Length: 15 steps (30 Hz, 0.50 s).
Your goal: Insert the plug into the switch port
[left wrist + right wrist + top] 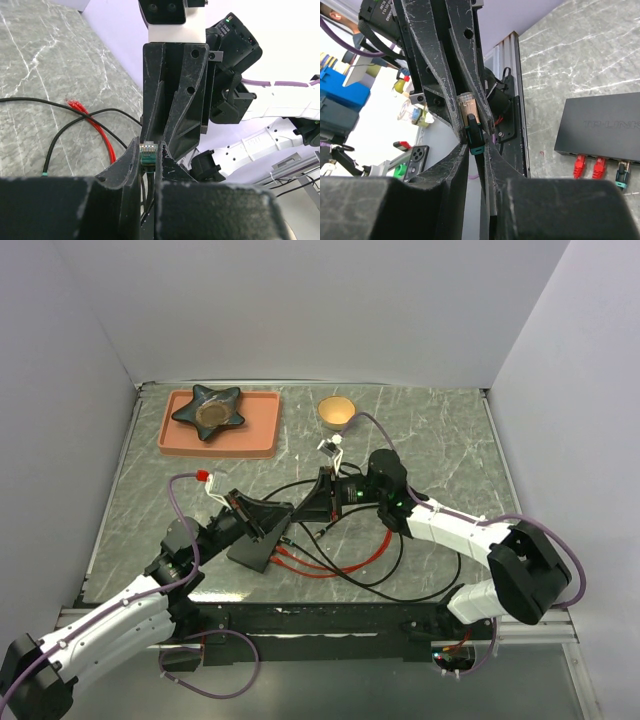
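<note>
The plug (148, 156) is clear with a teal-and-black boot on a black cable. Both grippers are shut on it, tip to tip, above the table. My left gripper (148, 145) pinches it at the fingertips. My right gripper (477, 147) pinches the boot, and the clear end (469, 111) sticks out past the left fingertips. In the top view the left gripper (285, 512) and right gripper (312, 505) meet above the black switch (252, 548). The switch's port edge (600, 159) holds two red plugs and one teal-booted black plug.
Red cables (315, 566) and black cable loops (385, 560) lie to the right of the switch. A salmon tray (262, 436) with a dark star-shaped dish (210, 410) stands back left. A small tan bowl (336, 412) stands at the back centre. Walls enclose the table.
</note>
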Each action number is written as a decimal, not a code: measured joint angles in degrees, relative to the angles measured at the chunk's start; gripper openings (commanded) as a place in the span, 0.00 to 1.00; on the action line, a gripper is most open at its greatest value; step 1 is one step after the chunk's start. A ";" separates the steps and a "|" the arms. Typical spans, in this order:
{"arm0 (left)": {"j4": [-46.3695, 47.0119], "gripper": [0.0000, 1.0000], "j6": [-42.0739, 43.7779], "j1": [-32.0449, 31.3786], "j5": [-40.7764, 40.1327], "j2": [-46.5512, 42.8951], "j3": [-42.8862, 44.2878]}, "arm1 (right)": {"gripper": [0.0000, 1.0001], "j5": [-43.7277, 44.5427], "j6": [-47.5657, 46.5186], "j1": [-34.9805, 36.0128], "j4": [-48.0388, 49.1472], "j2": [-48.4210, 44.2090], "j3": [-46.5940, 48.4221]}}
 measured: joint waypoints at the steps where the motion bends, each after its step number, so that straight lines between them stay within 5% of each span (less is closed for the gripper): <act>1: 0.15 0.03 0.00 0.00 0.00 -0.02 0.00 | 0.00 0.00 0.07 0.00 0.15 0.00 0.00; 9: -1.05 0.39 0.20 -0.17 -0.55 -1.42 0.00 | 0.00 3.32 -4.57 0.57 -5.25 -3.45 0.00; 15: -2.49 0.78 0.24 -0.28 -1.57 -4.15 0.00 | 0.00 12.46 -12.94 0.11 -16.65 -10.27 0.00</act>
